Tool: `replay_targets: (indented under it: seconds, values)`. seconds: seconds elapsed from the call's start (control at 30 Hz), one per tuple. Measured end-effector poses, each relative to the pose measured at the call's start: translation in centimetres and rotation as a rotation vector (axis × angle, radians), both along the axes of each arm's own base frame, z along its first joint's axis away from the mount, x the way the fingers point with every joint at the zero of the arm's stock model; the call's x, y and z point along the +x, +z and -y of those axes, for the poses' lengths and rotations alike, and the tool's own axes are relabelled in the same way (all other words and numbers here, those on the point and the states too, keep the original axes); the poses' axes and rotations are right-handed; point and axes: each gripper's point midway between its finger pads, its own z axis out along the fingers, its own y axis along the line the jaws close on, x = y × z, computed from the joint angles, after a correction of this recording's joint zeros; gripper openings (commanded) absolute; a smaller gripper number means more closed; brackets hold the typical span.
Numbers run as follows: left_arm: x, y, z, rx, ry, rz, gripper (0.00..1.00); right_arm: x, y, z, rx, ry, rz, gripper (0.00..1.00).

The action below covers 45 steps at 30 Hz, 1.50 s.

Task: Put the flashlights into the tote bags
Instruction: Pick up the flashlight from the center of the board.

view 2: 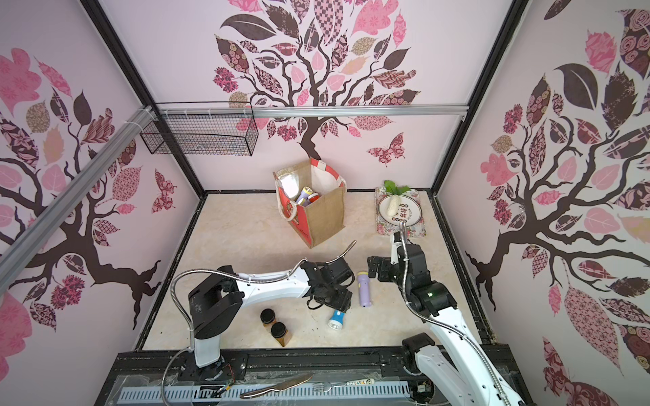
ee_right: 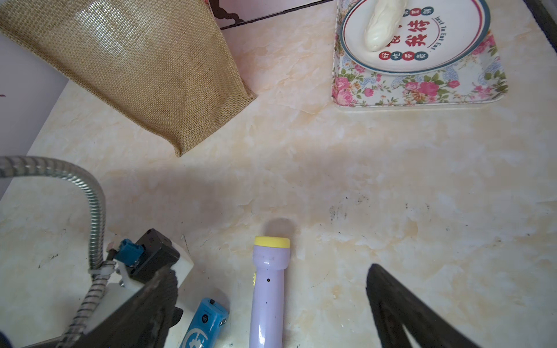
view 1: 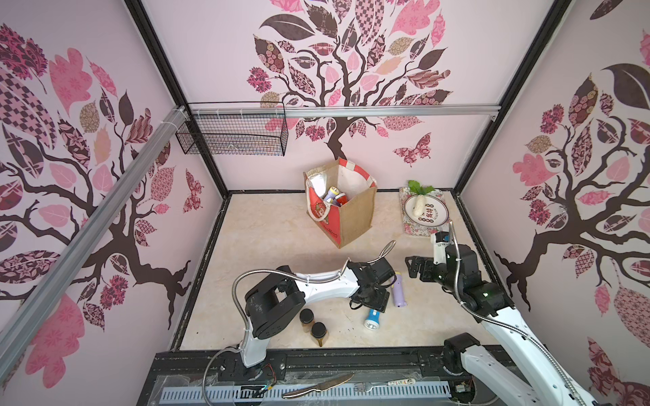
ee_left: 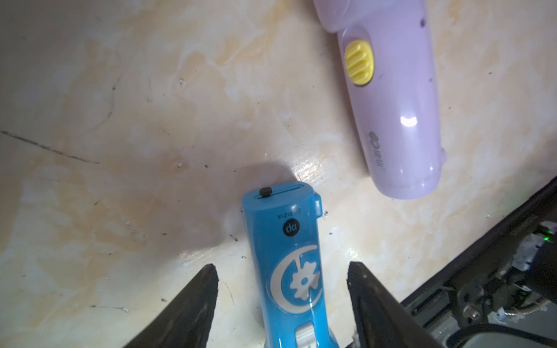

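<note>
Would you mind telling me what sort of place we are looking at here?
Probably a robot test booth, not a real room: tree-print wall panels, an aluminium rail, and a left arm and right arm mounted at a marble-look tabletop.

Top views look down from high; both close wrist views share the lilac flashlight.

blue torch wht emblem | lilac torch ylw ring | tray floral
</note>
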Motion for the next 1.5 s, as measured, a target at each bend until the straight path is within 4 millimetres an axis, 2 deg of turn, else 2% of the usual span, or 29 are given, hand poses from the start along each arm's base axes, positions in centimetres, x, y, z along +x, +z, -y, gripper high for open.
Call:
replay_targets:
  seconds: [0.13, 0.4, 0.7, 0.77, 0.9, 1.03, 1.17, 1.33, 1.5]
  values:
    - [-0.2, -1.2, -0.5, 0.053, -0.001, -0.007, 0.67, -0.2, 0.2, -0.4, -0.001, 0.015, 0.006, 1.0]
    - [-0.1, -1.4, -0.8, 0.081, 0.003, 0.0, 0.56, -0.2, 0.1, -0.5, -0.011, 0.017, 0.008, 1.0]
    - [-0.1, -1.6, -1.7, 0.123, 0.007, 0.008, 0.32, -0.2, 0.1, -0.4, -0.015, 0.012, 0.009, 1.0]
    - [0.0, -1.5, -1.8, 0.125, 0.008, 0.015, 0.23, -0.2, 0.1, -0.4, -0.015, 0.012, 0.009, 1.0]
    - [0.2, -1.2, -2.3, 0.142, 0.008, 0.029, 0.15, -0.3, 0.0, -0.5, -0.017, 0.014, 0.005, 1.0]
    - [0.5, 0.4, -2.6, 0.131, 0.013, 0.057, 0.12, -0.2, -0.3, -0.7, -0.027, 0.028, -0.007, 1.0]
    - [1.4, 3.4, -3.1, 0.085, 0.039, 0.099, 0.11, -0.1, -0.5, -1.4, -0.046, 0.058, -0.016, 1.0]
    - [3.5, 7.1, -4.2, 0.023, 0.095, 0.165, 0.1, 0.6, 1.1, -2.1, -0.053, 0.084, 0.003, 1.0]
    - [4.8, 9.0, -5.4, 0.02, 0.124, 0.2, 0.09, 1.3, 2.6, -2.5, -0.057, 0.091, 0.02, 1.0]
